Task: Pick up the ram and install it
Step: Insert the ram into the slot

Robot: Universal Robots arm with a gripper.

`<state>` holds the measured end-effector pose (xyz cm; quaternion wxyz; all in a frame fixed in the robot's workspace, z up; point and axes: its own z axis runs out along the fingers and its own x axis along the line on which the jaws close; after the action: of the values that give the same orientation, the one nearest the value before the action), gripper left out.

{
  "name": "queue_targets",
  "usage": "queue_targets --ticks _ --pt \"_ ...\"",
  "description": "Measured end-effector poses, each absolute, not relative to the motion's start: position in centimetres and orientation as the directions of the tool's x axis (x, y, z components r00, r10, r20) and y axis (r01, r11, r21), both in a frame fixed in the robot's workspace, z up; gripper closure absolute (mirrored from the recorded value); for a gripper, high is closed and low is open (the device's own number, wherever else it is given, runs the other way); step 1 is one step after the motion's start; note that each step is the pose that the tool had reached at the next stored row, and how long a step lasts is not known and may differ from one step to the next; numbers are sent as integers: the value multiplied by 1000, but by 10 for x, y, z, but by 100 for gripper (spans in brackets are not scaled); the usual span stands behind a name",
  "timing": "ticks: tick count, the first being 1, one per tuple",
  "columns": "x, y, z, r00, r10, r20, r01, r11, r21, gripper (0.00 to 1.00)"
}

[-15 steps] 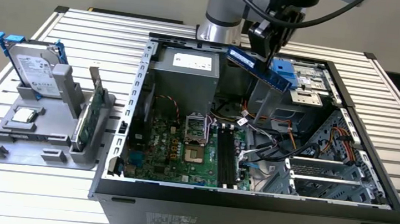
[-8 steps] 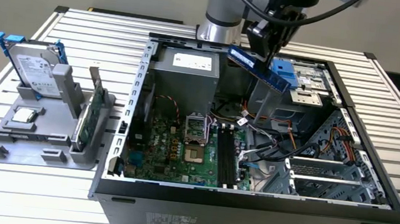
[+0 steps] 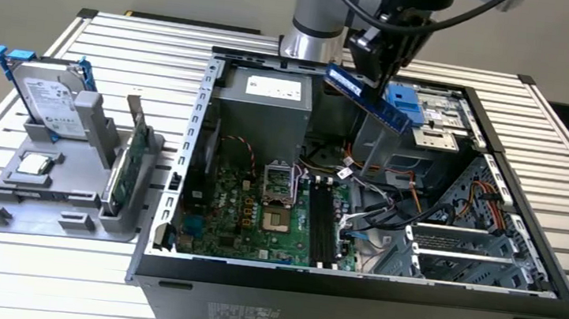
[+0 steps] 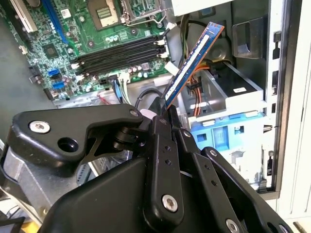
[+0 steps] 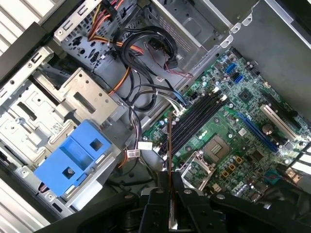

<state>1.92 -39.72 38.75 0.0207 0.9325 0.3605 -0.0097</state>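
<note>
My gripper (image 3: 370, 67) is shut on the ram (image 3: 370, 99), a long blue stick held tilted in the air above the back of the open computer case (image 3: 200, 119). In the second wrist view the ram (image 4: 190, 65) juts out from between the black fingers (image 4: 163, 160), with the gripper (image 4: 164, 110) clamped on its lower end. Seen edge-on in the first wrist view, the ram (image 5: 169, 143) rises from the gripper (image 5: 169, 177) over the motherboard. The black memory slots (image 3: 322, 221) lie empty on the green motherboard (image 3: 247, 211), well below the stick; they also appear in both wrist views (image 4: 119, 54) (image 5: 197, 119).
A grey holder (image 3: 60, 183) at the exterior view's left carries a silver hard drive (image 3: 53, 99) with blue rails and an upright green card (image 3: 127, 167). Inside the case are loose cables (image 3: 375, 205), a blue drive bracket (image 3: 404, 105) and metal drive cages (image 3: 476, 255).
</note>
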Motion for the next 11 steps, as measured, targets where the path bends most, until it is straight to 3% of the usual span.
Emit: queue_targets --ticks 11 --pt "19 -397 387 779 627 -33 627 -778 32 100"
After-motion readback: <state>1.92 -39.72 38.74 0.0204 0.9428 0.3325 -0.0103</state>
